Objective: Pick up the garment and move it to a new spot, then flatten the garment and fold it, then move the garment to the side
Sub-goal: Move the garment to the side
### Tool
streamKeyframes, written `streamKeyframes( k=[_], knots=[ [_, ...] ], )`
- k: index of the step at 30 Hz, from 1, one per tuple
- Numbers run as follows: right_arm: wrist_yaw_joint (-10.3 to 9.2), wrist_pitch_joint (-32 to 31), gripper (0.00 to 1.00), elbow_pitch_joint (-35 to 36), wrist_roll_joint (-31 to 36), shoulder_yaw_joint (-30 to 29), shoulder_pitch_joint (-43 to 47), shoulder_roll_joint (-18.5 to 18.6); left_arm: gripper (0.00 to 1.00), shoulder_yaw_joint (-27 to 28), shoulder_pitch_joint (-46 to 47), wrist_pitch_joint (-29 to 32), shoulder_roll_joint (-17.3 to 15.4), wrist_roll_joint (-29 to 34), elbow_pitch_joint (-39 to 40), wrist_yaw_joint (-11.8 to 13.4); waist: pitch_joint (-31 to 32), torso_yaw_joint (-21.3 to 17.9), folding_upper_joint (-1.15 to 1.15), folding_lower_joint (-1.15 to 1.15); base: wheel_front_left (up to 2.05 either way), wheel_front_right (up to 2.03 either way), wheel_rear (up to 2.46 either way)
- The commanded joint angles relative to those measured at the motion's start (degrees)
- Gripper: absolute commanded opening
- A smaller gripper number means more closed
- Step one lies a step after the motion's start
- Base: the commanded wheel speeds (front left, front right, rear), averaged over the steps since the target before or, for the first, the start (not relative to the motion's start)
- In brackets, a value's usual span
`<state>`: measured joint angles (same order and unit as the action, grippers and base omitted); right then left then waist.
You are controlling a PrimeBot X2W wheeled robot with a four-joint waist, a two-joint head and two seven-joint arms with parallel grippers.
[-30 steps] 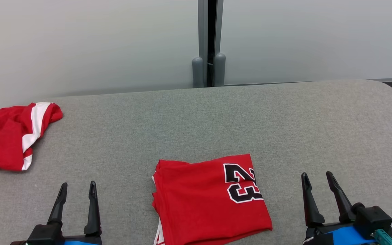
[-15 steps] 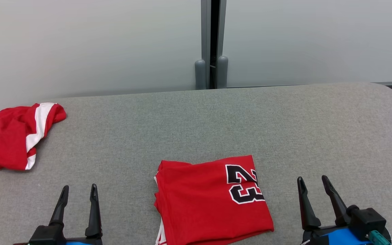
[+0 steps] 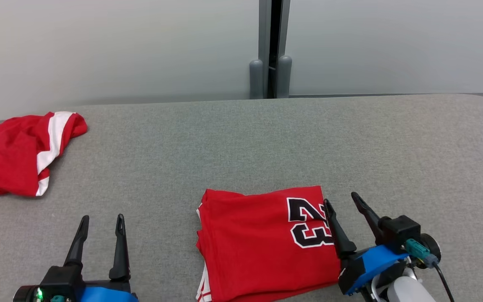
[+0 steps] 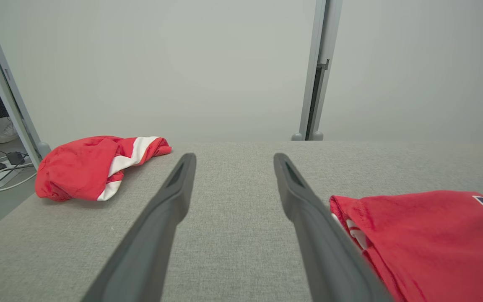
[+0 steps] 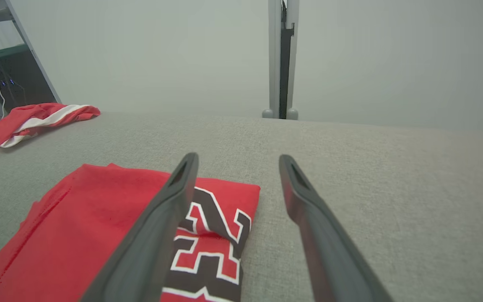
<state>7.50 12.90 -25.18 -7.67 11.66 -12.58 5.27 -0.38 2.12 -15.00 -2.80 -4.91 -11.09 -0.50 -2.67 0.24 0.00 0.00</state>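
**Handling the folded red jersey (image 3: 262,243) w/ black "23": soft, light, slippy layers**

Both pincers are released, nothing held. The left gripper (image 3: 102,217) is well left of the jersey. The right gripper (image 3: 341,198) is at its right edge, one finger over the numeral. The jersey lies flat on the grey felt-like tabletop (image 3: 241,142). It's prob. limp, so pinch all layers at the right edge. A crumpled red-and-white cloth (image 3: 19,155) sits far left of the jersey, w/ frosted panels (image 3: 141,50) beyond.

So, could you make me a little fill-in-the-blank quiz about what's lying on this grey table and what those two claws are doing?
1. The folded red garment shows the black number ____.
2. The crumpled red garment with a white stripe lies toward the robot's ____ on the grey table.
3. The left gripper and the right gripper both have their jaws ____, holding nothing.

Missing words: 23; left; open.
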Motion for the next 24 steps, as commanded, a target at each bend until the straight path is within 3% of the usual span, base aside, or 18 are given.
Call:
streamKeyframes(
  k=[1,10,17,18,19,20,21,24],
  knots=[
    [-0.02,-0.56,1.0,-1.35,-0.18,0.4,-1.14,0.29,1.0,-0.11,0.9,-0.25,-0.21,-0.14,0.08,0.03,-0.84,0.74,0.0,0.0,0.0,0.0,0.0],
    [-0.02,-2.36,1.0,-14.53,-1.51,2.86,-6.11,1.17,1.0,-0.85,3.02,-0.25,-0.2,-0.8,0.39,0.61,-4.36,3.16,0.0,0.0,0.0,0.0,0.0],
    [-0.01,-3.59,1.0,-20.24,-3.68,6.17,-6.73,0.86,1.0,-1.17,3.81,-0.25,-0.2,-1.15,0.54,0.9,-5.71,3.6,0.0,0.0,0.0,0.0,0.0],
    [-0.01,-3.82,0.96,-20.8,-4.29,6.7,-6.78,0.81,1.0,-1.19,3.89,-0.25,-0.2,-1.17,0.56,0.98,-5.85,3.6,0.0,0.0,0.0,0.0,0.0],
    [-0.01,-4.04,0.42,-21.29,-4.74,7.29,-6.92,0.73,1.0,-1.23,3.95,-0.25,-0.2,-1.23,0.55,1.07,-5.97,3.58,0.0,0.0,0.0,0.0,0.0],
    [0.0,-4.0,0.16,-21.58,-5.3,7.85,-7.14,0.77,1.0,-1.26,4.03,-0.25,-0.2,-1.29,0.5,1.16,-6.08,3.54,0.0,0.0,0.0,0.0,0.0],
    [0.0,-3.63,0.0,-21.78,-5.87,8.22,-7.43,0.84,1.0,-1.29,4.17,-0.25,-0.2,-1.35,0.44,1.22,-6.19,3.51,0.0,0.0,0.0,0.0,0.0],
    [-0.03,-2.58,0.0,-21.89,-6.9,8.66,-8.9,1.66,1.0,-1.33,4.76,-0.25,-0.2,-1.53,0.45,1.26,-6.58,3.25,0.0,0.0,0.0,0.0,0.0]
  ],
)
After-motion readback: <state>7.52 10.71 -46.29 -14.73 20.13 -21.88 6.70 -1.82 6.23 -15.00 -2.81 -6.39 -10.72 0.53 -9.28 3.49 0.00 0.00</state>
